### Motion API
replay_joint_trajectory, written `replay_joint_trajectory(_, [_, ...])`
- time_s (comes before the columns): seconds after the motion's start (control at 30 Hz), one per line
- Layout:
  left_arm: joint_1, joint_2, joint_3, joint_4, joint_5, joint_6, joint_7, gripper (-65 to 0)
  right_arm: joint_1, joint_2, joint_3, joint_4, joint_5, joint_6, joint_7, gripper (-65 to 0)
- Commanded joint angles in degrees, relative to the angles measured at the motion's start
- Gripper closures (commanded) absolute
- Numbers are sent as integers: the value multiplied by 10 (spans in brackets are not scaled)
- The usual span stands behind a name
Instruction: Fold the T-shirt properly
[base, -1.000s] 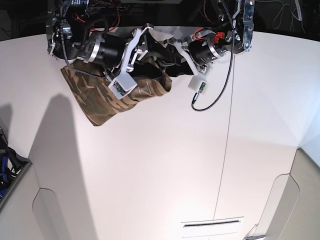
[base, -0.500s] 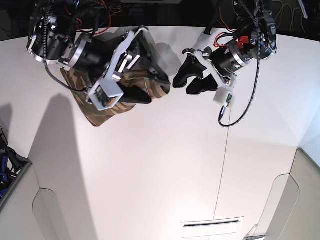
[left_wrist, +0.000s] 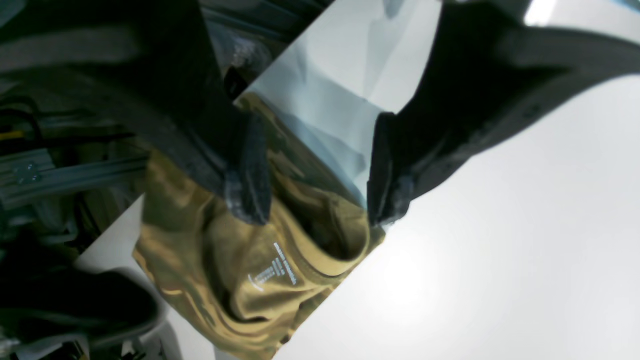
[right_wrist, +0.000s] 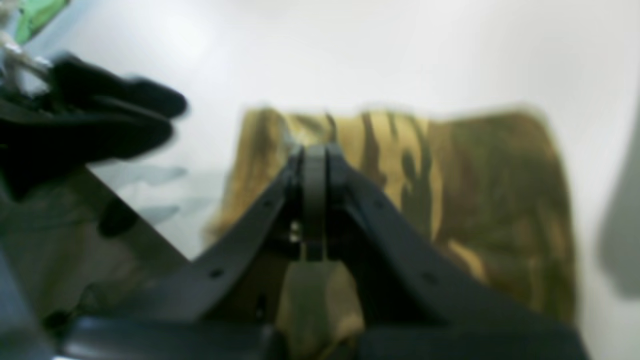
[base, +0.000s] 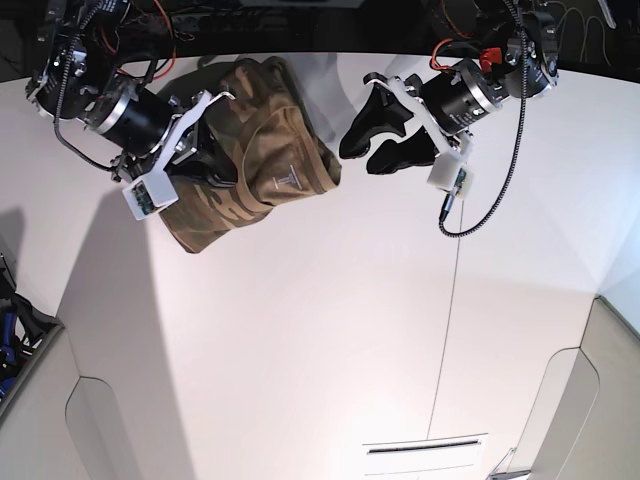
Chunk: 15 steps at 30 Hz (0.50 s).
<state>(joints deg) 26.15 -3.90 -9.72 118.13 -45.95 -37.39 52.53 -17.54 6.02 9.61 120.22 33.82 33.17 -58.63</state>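
Note:
The camouflage T-shirt lies folded in a compact bundle near the back edge of the white table, its printed neck label facing up. The left wrist view shows the shirt and the label below my left gripper. That gripper is open and empty, just right of the shirt in the base view. My right gripper is shut over the shirt's left part. In the blurred right wrist view its tips meet above the cloth, with no cloth visibly held.
A black cable hangs from the left arm. A thin seam runs down the table toward a slot at the front. Dark equipment stands off the table's left side. The table's back edge lies just behind the shirt.
The right gripper is still over the shirt. The left one moved right and stayed part open; the right arm drew back to the left. The shirt's top with the label is now uncovered.

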Motion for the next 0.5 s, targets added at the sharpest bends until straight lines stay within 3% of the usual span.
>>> replay_joint_trajectory(0.0, [-3, -1, 0, 12, -14, -10, -13, -339, 2, 2, 0, -12, 11, 1, 19, 0])
replay_joint_trajectory(0.2, [-2, -1, 0, 12, -23, -10, -12, -339, 3, 2, 0, -144, 11, 1, 68, 0])
replay_joint_trajectory(0.47, [-3, -1, 0, 12, -45, -15, -12, -339, 26, 2, 0, -240, 24, 1, 74, 0])
